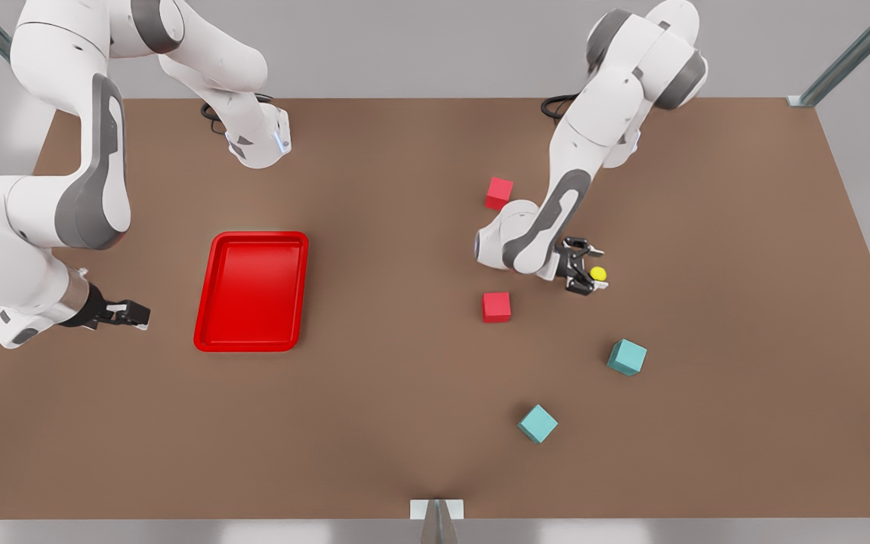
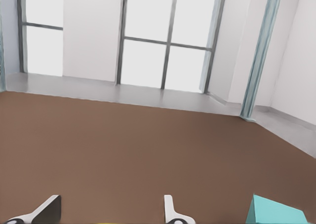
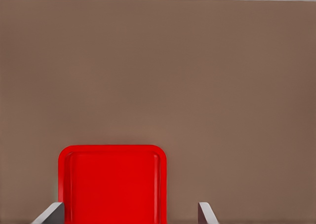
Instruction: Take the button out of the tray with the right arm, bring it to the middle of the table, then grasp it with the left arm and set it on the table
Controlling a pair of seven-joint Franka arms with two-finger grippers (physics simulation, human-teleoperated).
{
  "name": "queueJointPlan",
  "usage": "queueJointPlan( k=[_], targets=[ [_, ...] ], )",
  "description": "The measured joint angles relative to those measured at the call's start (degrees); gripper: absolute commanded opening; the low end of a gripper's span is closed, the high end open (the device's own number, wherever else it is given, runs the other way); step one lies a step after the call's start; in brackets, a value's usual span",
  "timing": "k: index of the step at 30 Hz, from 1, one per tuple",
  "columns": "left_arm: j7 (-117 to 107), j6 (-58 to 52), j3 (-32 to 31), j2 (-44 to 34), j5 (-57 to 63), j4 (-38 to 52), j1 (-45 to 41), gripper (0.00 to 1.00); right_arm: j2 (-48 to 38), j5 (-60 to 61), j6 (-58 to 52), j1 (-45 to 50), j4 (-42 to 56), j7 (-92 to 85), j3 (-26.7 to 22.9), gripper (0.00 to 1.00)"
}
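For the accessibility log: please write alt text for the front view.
The left claw is open at the yellow button, on the front view's right; the right claw waits open beside the red tray.

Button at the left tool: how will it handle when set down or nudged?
Probably stiff and light: the button at the left tool looks smaller than the red cube. Round yellow cap: may roll if it lands sideways on the table. Right tool waits by the tray.
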Motion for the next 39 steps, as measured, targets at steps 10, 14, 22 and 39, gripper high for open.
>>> queueJointPlan(
  k=[10, 14, 22, 39],
  targets=[
    [13.2, -0.3, -37.5, -11.7, -11.6, 15.1, 37.5, 1.0, -0.4, -0.2, -0.2, 1.3, -0.8, 0.0, 0.1, 1.0],
    [28.5, 2.3, -37.2, -9.8, -21.8, 24.6, 44.4, 1.0, -0.3, -0.2, -0.2, 1.3, -0.8, 0.0, 0.1, 1.0],
    [74.2, 0.9, 5.9, -27.9, -55.7, 30.6, 32.7, 1.0, -0.4, -0.2, -0.2, 1.2, -0.3, 0.0, 0.1, 1.0],
    [129.8, 2.5, 6.8, -26.1, -58.8, 31.4, 30.7, 1.0, -0.4, 0.0, -1.0, 2.1, 2.0, 0.0, 0.1, 1.0]
  ],
)
